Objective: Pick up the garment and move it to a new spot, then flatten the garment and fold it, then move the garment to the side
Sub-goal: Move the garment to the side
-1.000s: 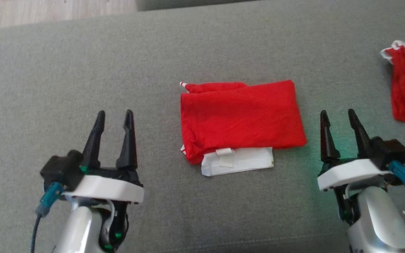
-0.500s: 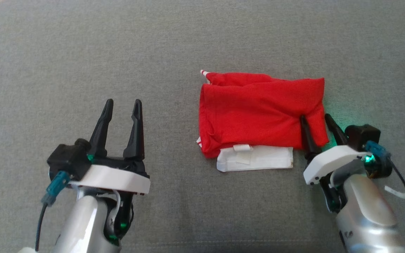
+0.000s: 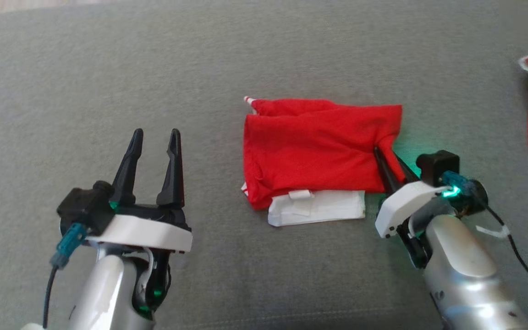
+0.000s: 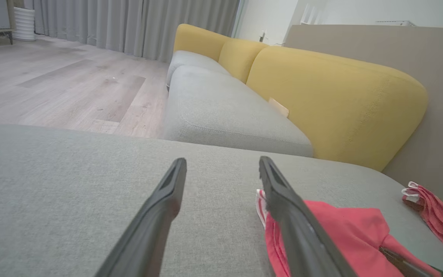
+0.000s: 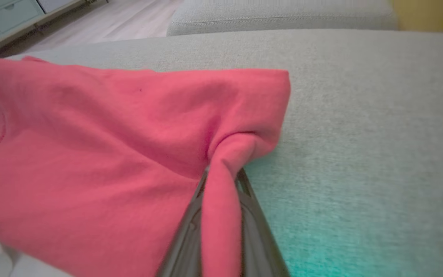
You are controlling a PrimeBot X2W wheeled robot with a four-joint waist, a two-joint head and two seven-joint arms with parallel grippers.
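The right pincer (image 3: 385,158) pinches a fold at the corner of the garment (image 3: 312,149), which looks soft and light; the left pincer (image 3: 155,134) stands open.

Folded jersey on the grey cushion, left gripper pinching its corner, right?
No: the right gripper pinches that corner of the jersey, seen in the right wrist view. The left gripper is open, clear of it. The rest holds.

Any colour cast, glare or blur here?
Head view: green glow on the cushion beside the right claw, garment saturated red. Right wrist view: garment washed pink, teal cast lower right, fingers soft. Left wrist view: even daylight, no glare.
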